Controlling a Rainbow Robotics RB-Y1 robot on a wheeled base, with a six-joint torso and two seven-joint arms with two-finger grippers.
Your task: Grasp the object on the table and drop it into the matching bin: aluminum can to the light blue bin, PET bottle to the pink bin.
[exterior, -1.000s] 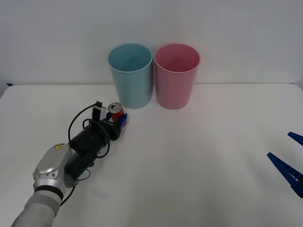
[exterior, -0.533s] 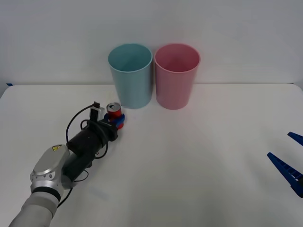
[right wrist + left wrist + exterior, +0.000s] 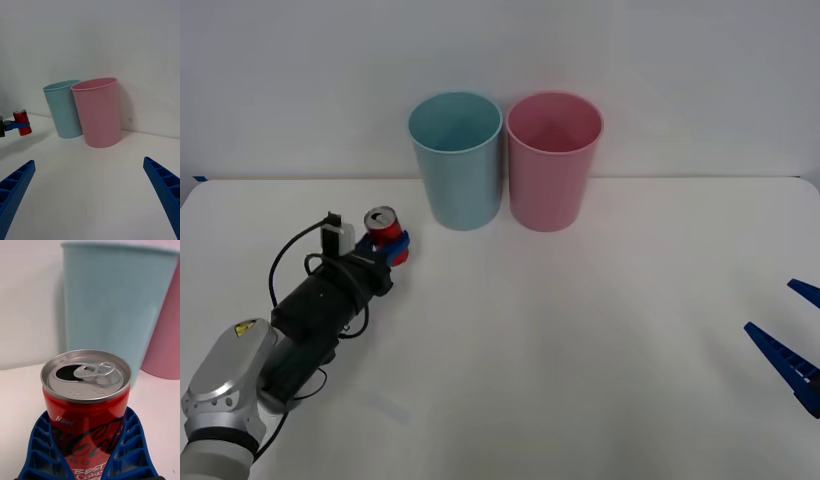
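The aluminum can (image 3: 384,229) is seen clamped upright between the blue ribbed fingers (image 3: 41,450) of the left tool (image 3: 392,247), over the white worktop (image 3: 580,330) at about ten o'clock in the front view, to the left of the light blue bin (image 3: 457,160) and apart from it. From the right wrist view the can (image 3: 22,122) appears lifted clear of the worktop, with a shadow cast below it. Its body is red and cylindrical, with black script lettering and the word "NEW" printed on the side; its lid is silver, ringed by a raised rim, and the pull-tab lies flat beside an opened mouth. In the left wrist view the can (image 3: 86,405) is shown gripped low on its body, the two fingers wrapped against its left and right sides. The light blue bin and the pink bin (image 3: 553,160) stand upright side by side at twelve o'clock, close together, both tall, round and slightly tapered to the base. The right tool (image 3: 792,345) is held at about four o'clock, well apart from the bins, with its blue fingers (image 3: 165,191) spread wide and nothing between them.
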